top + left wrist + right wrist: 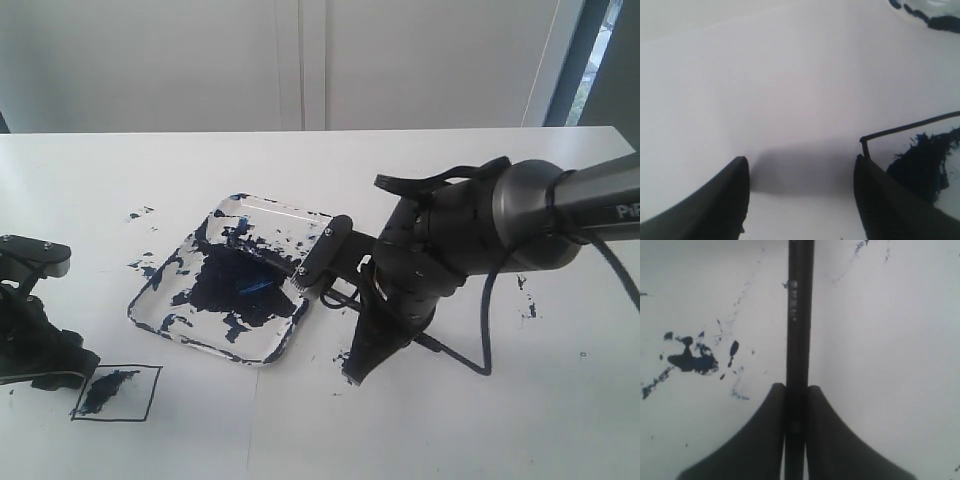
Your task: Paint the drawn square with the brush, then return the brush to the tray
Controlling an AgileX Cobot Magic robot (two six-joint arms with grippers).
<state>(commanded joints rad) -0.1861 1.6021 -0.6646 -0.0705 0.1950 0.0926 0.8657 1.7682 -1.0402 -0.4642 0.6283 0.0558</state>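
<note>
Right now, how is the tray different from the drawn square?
The tray is much bigger than the square. The tray is a clear dish with a raised rim; the square is only a thin black outline drawn flat. Paint covers much of the tray, but only part of the square. Both hold dark blue paint.

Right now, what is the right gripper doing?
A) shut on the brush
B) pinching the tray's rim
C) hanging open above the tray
A: in the right wrist view, the right gripper clamps the brush by its handle from both sides.
</note>
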